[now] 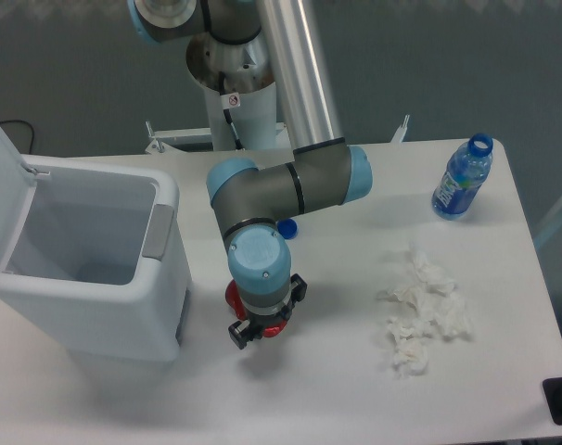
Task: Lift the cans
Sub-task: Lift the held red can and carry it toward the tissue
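Centre of frame — the hand (260, 326) sits low over the red can (235, 297) on the table (337, 389), beside the white bin (95, 306); wrist hides the jaws — grip cannot be told. Blue-labelled bottle (461, 180) upper right.

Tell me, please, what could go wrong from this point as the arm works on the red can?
The gripper sits right over the red can, hiding most of it, so whether it has a hold cannot be told; a poor hold could let it slip on lifting. The white bin stands close beside the wrist, which a sideways swing might bump. A small blue cap also lies near the arm.
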